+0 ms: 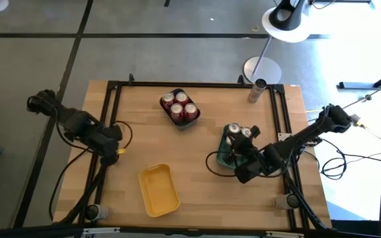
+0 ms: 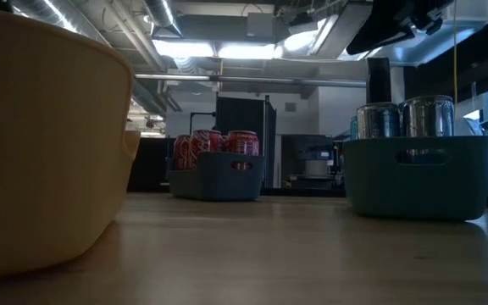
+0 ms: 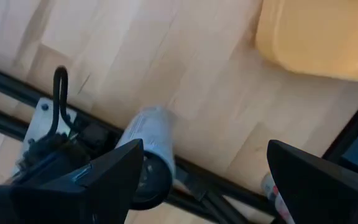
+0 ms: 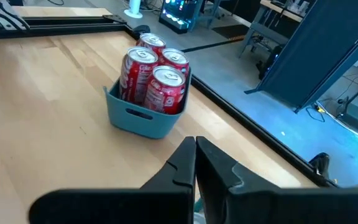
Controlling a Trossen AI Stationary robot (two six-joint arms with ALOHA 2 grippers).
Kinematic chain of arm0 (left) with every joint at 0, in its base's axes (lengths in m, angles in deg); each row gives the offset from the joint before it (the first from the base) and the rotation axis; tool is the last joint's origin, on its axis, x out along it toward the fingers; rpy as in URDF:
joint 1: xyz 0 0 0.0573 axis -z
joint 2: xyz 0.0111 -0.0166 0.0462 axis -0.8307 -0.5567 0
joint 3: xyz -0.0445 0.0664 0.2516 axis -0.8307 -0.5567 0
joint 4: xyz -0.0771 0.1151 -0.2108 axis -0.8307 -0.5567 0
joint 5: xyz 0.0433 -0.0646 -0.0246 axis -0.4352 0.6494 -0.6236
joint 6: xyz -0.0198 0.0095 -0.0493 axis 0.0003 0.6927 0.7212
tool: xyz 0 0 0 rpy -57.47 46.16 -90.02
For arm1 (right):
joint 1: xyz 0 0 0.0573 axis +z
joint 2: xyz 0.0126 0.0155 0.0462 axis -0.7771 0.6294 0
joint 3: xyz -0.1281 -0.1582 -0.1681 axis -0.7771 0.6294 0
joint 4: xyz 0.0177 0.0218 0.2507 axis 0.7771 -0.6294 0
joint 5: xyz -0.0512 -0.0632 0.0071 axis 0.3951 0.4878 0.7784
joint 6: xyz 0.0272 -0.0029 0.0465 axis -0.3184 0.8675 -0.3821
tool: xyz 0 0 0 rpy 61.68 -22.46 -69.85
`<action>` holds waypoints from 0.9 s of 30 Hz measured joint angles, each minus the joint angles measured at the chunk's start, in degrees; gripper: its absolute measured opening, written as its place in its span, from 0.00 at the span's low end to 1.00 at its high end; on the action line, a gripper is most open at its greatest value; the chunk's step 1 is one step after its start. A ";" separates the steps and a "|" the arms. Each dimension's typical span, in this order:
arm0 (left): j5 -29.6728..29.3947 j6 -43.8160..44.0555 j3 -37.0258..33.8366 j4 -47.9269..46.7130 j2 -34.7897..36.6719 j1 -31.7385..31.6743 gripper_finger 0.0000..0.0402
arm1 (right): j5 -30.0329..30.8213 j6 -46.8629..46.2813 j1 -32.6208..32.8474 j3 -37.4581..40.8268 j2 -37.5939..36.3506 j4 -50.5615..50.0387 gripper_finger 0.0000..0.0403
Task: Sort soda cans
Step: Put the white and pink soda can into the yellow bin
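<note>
Several red soda cans (image 1: 179,107) (image 4: 153,74) stand upright in a dark blue tray (image 4: 143,115) at the far middle of the table. Silver-topped cans (image 1: 239,131) (image 2: 405,119) stand in a teal tray (image 2: 419,178) at the right. My right gripper (image 1: 242,157) (image 4: 196,146) hangs shut above the teal tray, holding nothing and pointing toward the blue tray. My left gripper (image 1: 113,147) (image 3: 201,158) is open over the table's left edge, pointing down, with nothing between its fingers. A yellow tray (image 1: 159,192) (image 3: 322,37) lies near the front.
A black frame rail (image 1: 114,119) runs round the tabletop. A pale cylinder (image 3: 148,146) stands at the rail below my left gripper. Another cylinder (image 1: 258,90) stands at the far right rail. Bare wood (image 1: 204,192) lies between the yellow and teal trays.
</note>
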 joint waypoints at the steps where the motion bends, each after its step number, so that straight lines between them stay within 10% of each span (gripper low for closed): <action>1: 0.24 0.63 -1.36 0.04 0.90 0.64 0.83 | -0.01 0.00 0.00 0.00 0.57 0.46 0.03; 27: 2.70 -1.53 -11.98 0.26 3.22 7.45 0.83 | -1.94 0.16 0.00 0.00 1.57 3.21 0.03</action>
